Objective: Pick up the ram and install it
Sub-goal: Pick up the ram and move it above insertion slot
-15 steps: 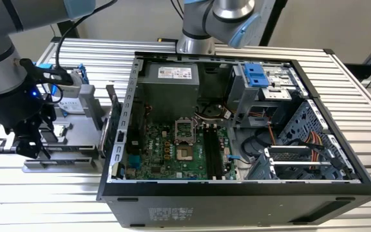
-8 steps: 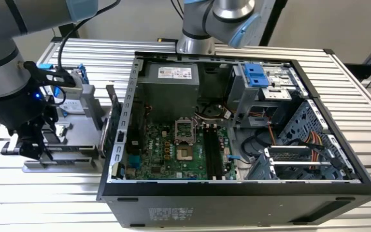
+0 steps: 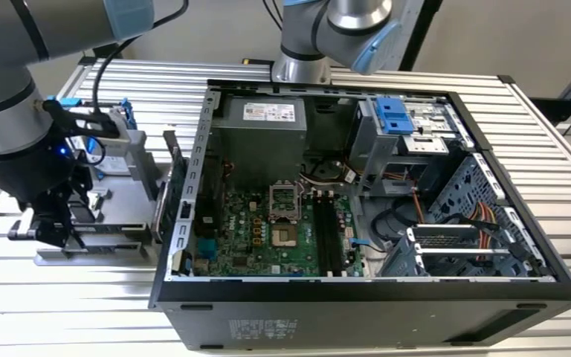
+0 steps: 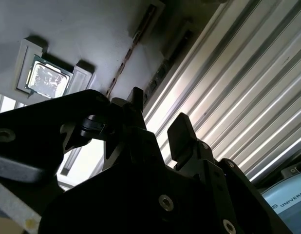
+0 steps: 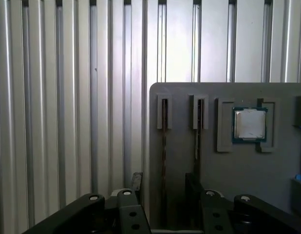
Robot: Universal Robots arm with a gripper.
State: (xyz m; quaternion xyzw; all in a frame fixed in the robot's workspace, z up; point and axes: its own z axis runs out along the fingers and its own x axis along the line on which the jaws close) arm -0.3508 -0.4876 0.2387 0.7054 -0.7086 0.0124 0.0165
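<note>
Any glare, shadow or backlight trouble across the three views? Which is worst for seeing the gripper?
Second wrist view is worst: the gripper is a backlit, near-black silhouette, and the table slats carry hard glare streaks. First wrist view: even light, with the processor lid reflecting bright against the grey tray. Exterior view: even light, some shade inside the computer case.
</note>
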